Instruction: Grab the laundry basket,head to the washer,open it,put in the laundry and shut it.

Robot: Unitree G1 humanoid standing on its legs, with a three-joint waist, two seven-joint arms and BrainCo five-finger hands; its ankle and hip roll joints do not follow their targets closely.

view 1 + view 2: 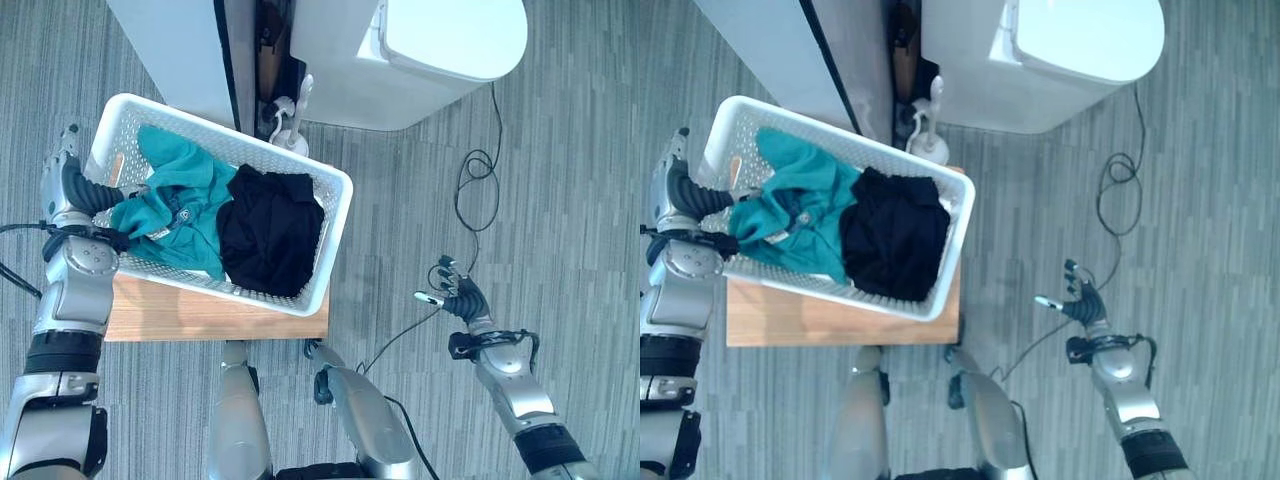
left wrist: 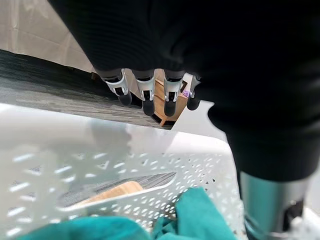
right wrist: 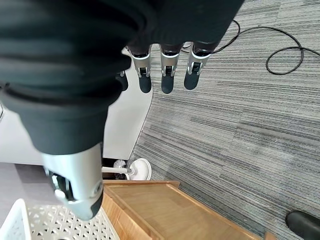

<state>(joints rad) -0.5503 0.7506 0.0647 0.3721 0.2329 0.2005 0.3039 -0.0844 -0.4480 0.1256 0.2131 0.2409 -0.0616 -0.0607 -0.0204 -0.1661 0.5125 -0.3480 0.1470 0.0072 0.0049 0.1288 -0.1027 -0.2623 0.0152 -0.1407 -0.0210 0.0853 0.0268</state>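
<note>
The white perforated laundry basket [image 1: 336,222] lies slantwise on a low wooden table [image 1: 190,314]. Inside it a teal garment [image 1: 178,206] lies to the left and a black garment [image 1: 270,232] to the right. My left hand [image 1: 78,187] is at the basket's left end. In the left wrist view its fingers [image 2: 145,98] reach straight out past the rim [image 2: 100,134] and its thumb points into the basket beside the teal garment [image 2: 196,209]. My right hand [image 1: 462,296] hangs open over the carpet, well to the right of the basket. The white toilet [image 1: 440,45], lid down, stands behind.
A tall white panel [image 1: 170,50] stands behind the basket, left of the toilet. In the dark gap between them a white brush in its holder [image 1: 290,128] stands on the floor. Grey carpet spreads to the right of the table.
</note>
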